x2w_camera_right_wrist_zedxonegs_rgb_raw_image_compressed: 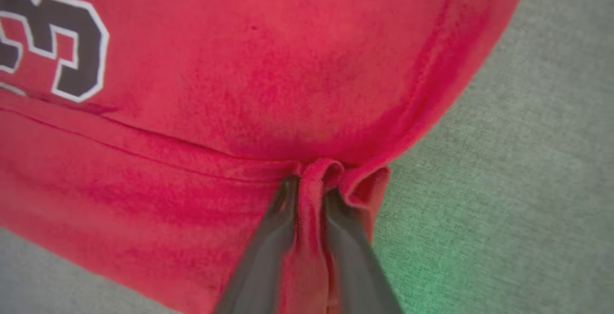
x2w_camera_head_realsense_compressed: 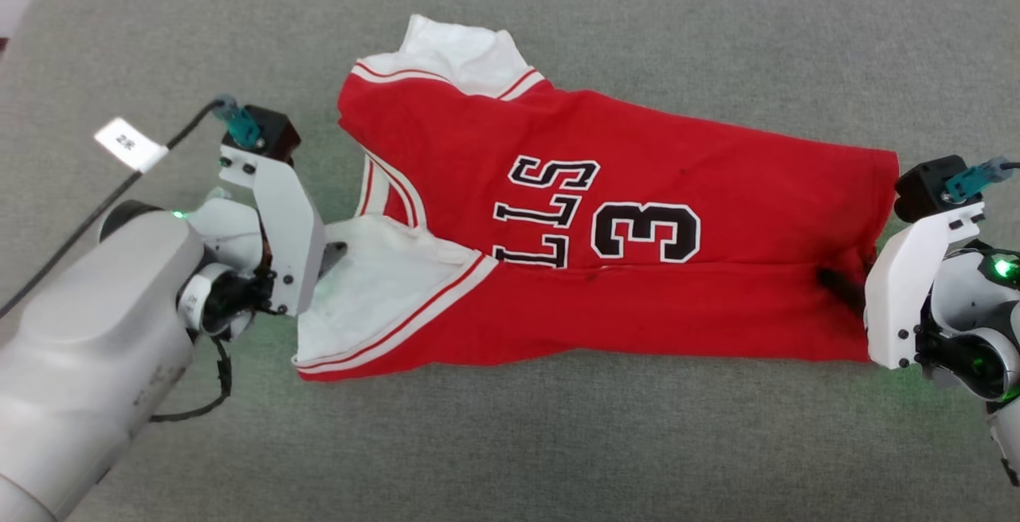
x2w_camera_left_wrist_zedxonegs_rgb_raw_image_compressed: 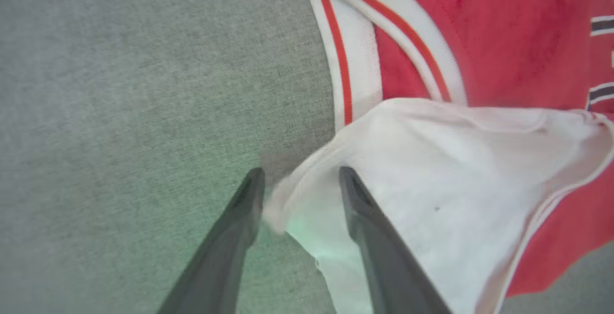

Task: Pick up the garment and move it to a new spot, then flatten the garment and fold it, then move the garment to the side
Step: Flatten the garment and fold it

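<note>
**A:** Now, where's the garment [x2w_camera_head_realsense_compressed: 606, 219], that small red jersey shirt with white sleeves?

**B:** Folded lengthwise on the grey woven fabric surface [x2w_camera_head_realsense_compressed: 558, 442], between your grippers. Your left gripper [x2w_camera_left_wrist_zedxonegs_rgb_raw_image_compressed: 300, 180] gapes wide around the sleeve corner. Your right gripper [x2w_camera_right_wrist_zedxonegs_rgb_raw_image_compressed: 309, 184] is half open around the hem fold. Release it gently and withdraw straight, since bunched cloth may snag.

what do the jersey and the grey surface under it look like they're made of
The garment: soft, matte knit cloth, likely cotton or polyester; it creases and bunches loosely where it is folded. Grey surface: matte woven fabric, perhaps upholstery, judging by its fine heathered weave.
</note>
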Available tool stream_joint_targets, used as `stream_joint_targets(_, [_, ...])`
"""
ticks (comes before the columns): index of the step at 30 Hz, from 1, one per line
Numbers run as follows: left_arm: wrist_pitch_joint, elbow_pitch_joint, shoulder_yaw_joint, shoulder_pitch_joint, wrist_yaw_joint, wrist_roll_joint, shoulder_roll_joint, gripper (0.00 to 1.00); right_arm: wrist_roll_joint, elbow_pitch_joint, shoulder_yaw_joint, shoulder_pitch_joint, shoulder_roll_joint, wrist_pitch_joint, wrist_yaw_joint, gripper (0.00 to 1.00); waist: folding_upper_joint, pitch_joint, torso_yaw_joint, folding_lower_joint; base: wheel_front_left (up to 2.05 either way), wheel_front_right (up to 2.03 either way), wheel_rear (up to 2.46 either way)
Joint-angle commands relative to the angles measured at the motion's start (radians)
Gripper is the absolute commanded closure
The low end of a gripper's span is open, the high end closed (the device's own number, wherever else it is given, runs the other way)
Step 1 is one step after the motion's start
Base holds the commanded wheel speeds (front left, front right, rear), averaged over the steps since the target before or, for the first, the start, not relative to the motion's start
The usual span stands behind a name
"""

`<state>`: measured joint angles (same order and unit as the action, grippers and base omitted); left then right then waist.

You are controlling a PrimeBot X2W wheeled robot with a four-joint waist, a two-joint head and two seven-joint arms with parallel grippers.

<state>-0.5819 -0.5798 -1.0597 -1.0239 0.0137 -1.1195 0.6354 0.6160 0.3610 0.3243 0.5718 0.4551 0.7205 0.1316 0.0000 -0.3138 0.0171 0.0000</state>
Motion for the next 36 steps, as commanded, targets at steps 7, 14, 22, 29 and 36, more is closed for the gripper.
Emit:
stream_joint_targets(7, [-0.004, 0.091, 0.007, -0.016, 0.031, 0.011, 0.036, 0.0, 0.02, -0.051, -0.046, -0.048, 0.014, -0.059, -0.002, 0.0, 0.0, 0.037, 0.02, 0.0, 0.0, 0.0, 0.0])
stream_joint_targets(14, [-0.067, 0.249, 0.014, 0.032, 0.124, -0.027, 0.086, 0.0, -0.013, -0.146, -0.145, -0.133, -0.002, -0.179, -0.002, 0.0, 0.0, 0.061, 0.028, 0.0, 0.0, 0.0, 0.0])
stream_joint_targets(22, [-0.192, 0.417, 0.006, 0.126, 0.273, -0.11, 0.152, 0.0, -0.074, -0.257, -0.279, -0.263, -0.066, -0.306, -0.002, 0.0, 0.0, 0.09, 0.017, 0.0, 0.0, 0.0, 0.0])
stream_joint_targets(29, [-0.239, 0.518, -0.012, 0.179, 0.361, -0.119, 0.211, 0.0, -0.12, -0.345, -0.379, -0.364, -0.141, -0.313, -0.002, 0.0, 0.0, 0.102, -0.005, 0.0, 0.0, 0.0, 0.0])
stream_joint_targets(36, [-0.192, 0.5, -0.022, 0.219, 0.354, -0.098, 0.219, 0.0, -0.138, -0.434, -0.439, -0.442, -0.21, -0.294, -0.002, 0.0, 0.0, 0.095, -0.023, 0.0, 0.0, 0.0, 0.0])
